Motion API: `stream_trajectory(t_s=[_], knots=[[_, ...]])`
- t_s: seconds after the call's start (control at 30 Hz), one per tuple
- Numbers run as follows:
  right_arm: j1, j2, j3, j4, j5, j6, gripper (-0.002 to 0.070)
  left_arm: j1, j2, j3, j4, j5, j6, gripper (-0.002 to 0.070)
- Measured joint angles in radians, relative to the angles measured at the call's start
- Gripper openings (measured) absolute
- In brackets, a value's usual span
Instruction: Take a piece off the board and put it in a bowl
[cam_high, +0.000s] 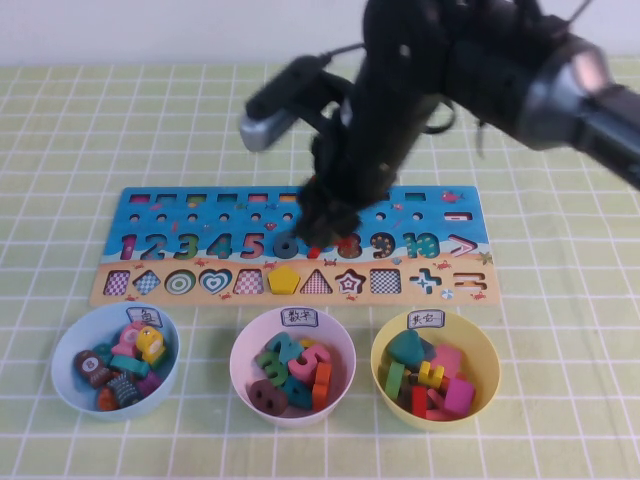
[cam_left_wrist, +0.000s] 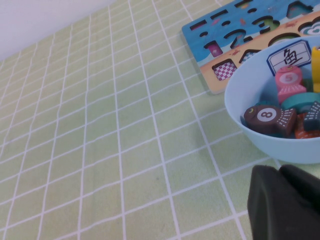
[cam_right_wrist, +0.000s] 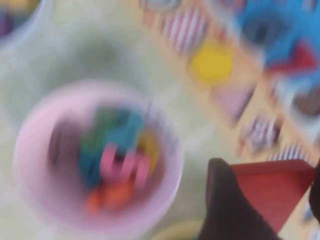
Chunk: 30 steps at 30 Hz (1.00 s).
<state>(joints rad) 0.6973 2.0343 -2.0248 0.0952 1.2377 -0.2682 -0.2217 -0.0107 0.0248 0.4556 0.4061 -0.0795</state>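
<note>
Right gripper (cam_high: 330, 228) hangs low over the middle of the puzzle board (cam_high: 290, 205), about the numerals 6 to 8, its black arm reaching in from the upper right. In the right wrist view the fingers (cam_right_wrist: 227, 200) are closed on the red triangle block (cam_right_wrist: 272, 192); one dark finger sits against its flat side, a corner of the block pointing away. The jaws stand fairly wide, spread by the block's width. The block is off the board, in the air above it; in the high view it is mostly hidden by the gripper.

Sandy strip along the near edge of the board: yellow pentagon (cam_high: 284, 281) seated in its slot, triangle slot (cam_high: 316, 282) just beside it showing its checked bottom.

Three bowls in a row on the green checked cloth (cam_high: 560, 180), near side of the board: light blue bowl (cam_high: 68, 340) on the left, pale pink bowl (cam_high: 245, 350) in the middle, yellow bowl (cam_high: 485, 350) on the right, each with a white label and loose pieces inside.

Left gripper (cam_left_wrist: 285, 205) is low over the cloth just beside the light blue bowl; cannot tell how it stands.
</note>
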Motion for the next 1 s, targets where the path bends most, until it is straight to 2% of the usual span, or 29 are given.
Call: stream_trajectory(t_s=[0.17, 0.37, 1.0], knots=[[-0.001, -0.178, 0.312, -0.011, 0.000, 0.006, 0.0300, 0.000, 0.000, 0.000, 0.000, 0.000, 0.000, -0.0005], [-0.001, -0.266, 0.501, -0.011, 0.000, 0.008, 0.0300, 0.000, 0.000, 0.000, 0.000, 0.000, 0.000, -0.0005], [-0.001, -0.171, 0.528, -0.109, -0.012, 0.008, 0.0300, 0.000, 0.000, 0.000, 0.000, 0.000, 0.000, -0.0005]])
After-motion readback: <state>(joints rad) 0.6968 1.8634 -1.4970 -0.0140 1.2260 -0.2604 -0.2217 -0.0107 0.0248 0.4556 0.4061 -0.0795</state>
